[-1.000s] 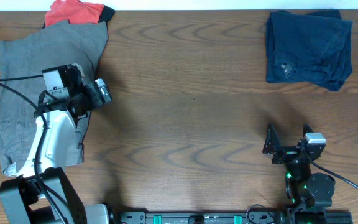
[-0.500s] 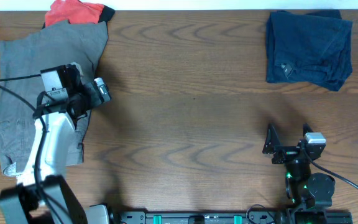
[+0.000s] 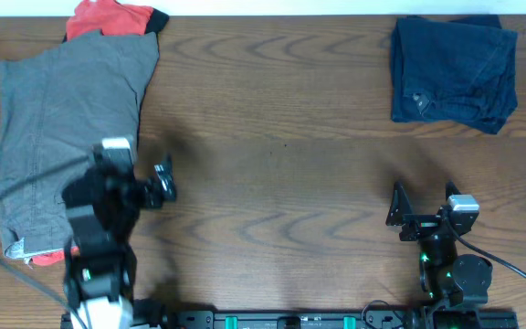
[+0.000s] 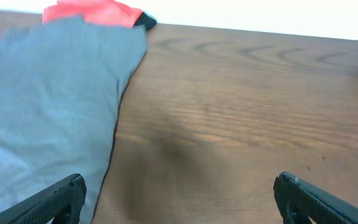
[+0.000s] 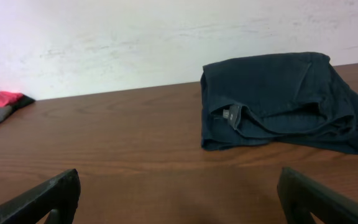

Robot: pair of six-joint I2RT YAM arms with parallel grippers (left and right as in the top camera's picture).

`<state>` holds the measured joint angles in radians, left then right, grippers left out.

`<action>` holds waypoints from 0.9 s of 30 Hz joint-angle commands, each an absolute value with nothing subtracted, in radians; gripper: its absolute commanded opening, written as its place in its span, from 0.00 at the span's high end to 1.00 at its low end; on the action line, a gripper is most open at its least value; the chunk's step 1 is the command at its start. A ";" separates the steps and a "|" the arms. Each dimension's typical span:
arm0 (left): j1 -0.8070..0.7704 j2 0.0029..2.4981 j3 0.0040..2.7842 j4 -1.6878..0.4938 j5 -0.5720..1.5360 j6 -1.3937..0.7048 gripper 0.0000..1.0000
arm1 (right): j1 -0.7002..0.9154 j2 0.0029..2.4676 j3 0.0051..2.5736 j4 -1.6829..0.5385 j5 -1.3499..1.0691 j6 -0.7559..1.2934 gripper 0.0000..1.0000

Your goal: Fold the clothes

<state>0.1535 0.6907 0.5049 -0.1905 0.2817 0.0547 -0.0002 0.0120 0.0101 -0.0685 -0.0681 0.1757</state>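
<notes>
Overhead camera straight down on the whole worktop (image 3: 281, 137), left wrist camera low and close, facing the far edge over the grey shorts (image 4: 42, 93), right wrist camera low, facing the navy shorts (image 5: 278, 102) from farther off, red-orange piece (image 3: 108, 16) common to all three.

On table (image 3: 281, 183), spread shorts (image 3: 57, 119) L, folded shorts (image 3: 452, 73) back R.

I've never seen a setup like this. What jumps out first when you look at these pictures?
A big grey garment lies spread at the left of the table, a red-orange piece peeking out at its far edge. At the far right, dark navy shorts sit folded. The left arm hovers at the grey garment's edge, jaws open.
</notes>
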 commanded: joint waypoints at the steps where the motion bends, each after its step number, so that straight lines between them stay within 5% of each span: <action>1: 0.139 0.526 0.400 -0.156 0.275 0.127 0.02 | 0.010 0.005 0.005 -0.068 -0.057 0.186 0.01; 10: 0.111 0.215 0.236 -0.114 0.275 0.119 0.02 | 0.010 0.005 0.005 -0.068 -0.056 0.186 0.01; 27: 0.055 0.002 0.210 -0.087 0.275 0.120 0.02 | 0.010 0.005 0.006 -0.068 -0.056 0.186 0.01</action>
<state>0.0593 0.0151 0.2230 -0.0971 0.2810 0.1081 -0.0002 0.0120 0.0101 -0.0689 -0.0662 0.1757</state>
